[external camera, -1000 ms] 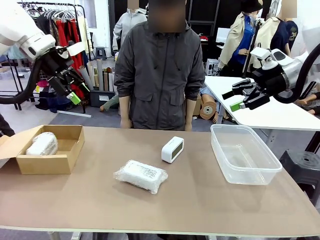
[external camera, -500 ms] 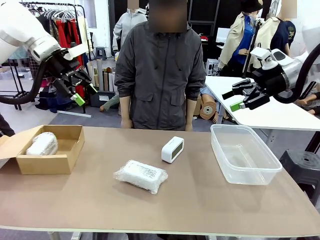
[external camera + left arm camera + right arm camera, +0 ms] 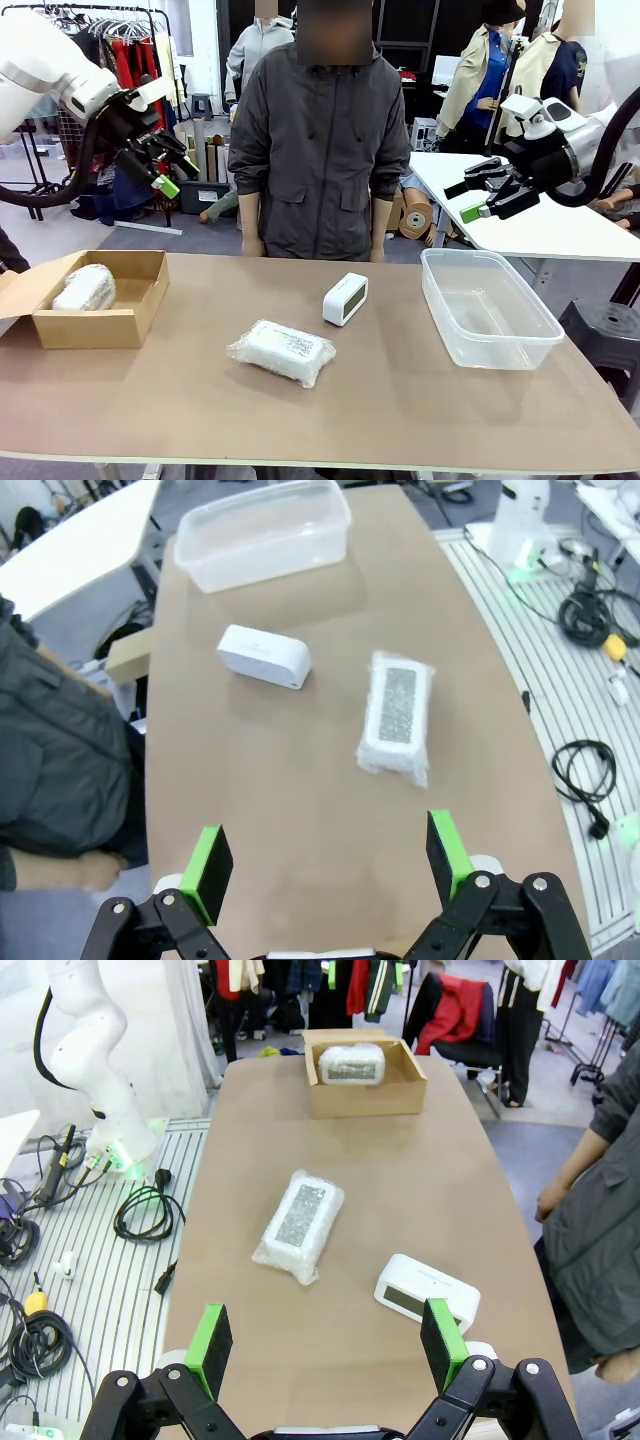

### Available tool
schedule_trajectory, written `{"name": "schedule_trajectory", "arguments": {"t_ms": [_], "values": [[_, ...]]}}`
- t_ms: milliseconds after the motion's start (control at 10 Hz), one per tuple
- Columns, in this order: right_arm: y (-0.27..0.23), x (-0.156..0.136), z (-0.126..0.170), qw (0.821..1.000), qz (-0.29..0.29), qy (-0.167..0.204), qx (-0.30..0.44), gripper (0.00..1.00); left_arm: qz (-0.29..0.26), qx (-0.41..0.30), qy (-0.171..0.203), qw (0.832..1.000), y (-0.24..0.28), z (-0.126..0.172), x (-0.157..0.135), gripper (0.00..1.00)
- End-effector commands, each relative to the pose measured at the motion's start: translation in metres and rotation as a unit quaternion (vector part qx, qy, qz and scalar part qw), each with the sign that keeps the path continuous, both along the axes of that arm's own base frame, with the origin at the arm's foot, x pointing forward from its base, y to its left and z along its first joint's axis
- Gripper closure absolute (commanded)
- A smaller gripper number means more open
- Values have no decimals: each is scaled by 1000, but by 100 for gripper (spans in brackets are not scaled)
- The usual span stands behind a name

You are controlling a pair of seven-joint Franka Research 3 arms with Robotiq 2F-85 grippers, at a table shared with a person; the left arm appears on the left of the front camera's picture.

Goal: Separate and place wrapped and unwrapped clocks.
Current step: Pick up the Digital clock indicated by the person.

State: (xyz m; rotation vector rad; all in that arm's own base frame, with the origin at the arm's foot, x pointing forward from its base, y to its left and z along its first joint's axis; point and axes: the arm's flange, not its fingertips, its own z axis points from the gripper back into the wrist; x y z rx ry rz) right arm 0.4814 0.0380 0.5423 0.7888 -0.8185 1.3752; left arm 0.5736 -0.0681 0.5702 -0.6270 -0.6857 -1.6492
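Sorting is running: left gripper (image 3: 172, 172) and right gripper (image 3: 463, 199) are hovering, fingers open; wrapped clock (image 3: 282, 351) toward tabletop (image 3: 420, 400) near edge is likely awaiting transfer to box (image 3: 85, 328).

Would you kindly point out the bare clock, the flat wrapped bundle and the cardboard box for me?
bare clock (image 3: 345, 298): front view, on its front face.
flat wrapped bundle (image 3: 282, 351): front view, middle of its top.
cardboard box (image 3: 90, 330): front view, on its near outer wall.
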Motion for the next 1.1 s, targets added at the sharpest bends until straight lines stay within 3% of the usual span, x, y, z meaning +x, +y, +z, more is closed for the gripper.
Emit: {"name": "schedule_trajectory", "arguments": {"t_ms": [0, 200, 1000], "values": [[1, 0, 2, 1000, 2, -2, 3, 0, 18, -14, 10, 1000, -3, 1, 1, 0], [1, 0, 2, 1000, 2, -2, 3, 0, 20, 11, -2, 1000, -6, -1, -2, 0], [1, 0, 2, 1000, 2, -2, 3, 0, 13, -2, 9, 1000, -1, 0, 1, 0]]}}
